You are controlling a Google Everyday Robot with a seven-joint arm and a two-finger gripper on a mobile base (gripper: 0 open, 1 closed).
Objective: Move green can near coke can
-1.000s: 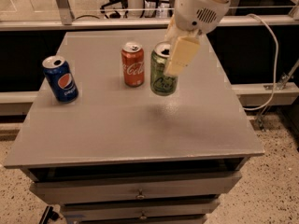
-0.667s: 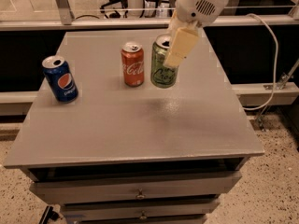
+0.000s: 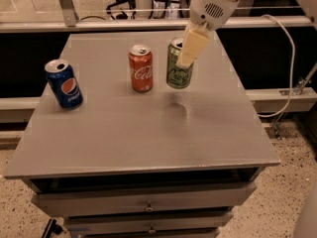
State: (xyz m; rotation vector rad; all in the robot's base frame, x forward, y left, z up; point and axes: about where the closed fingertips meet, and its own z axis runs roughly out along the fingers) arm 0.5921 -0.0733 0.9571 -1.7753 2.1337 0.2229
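The green can (image 3: 177,69) stands upright just right of the coke can (image 3: 141,68), at the back middle of the grey table (image 3: 138,133); a small gap separates the two cans. My gripper (image 3: 187,51) reaches down from the upper right and is shut on the green can's upper right side, with a cream finger (image 3: 193,44) across its front. I cannot tell whether the can rests on the table or hangs just above it.
A blue Pepsi can (image 3: 64,83) stands tilted near the table's left edge. The table has drawers below its front edge (image 3: 148,206). A white cable (image 3: 287,58) hangs off to the right. A railing runs behind the table.
My gripper has carried the green can up the picture, toward the back of the table, so it stands level with the coke can and beside it.
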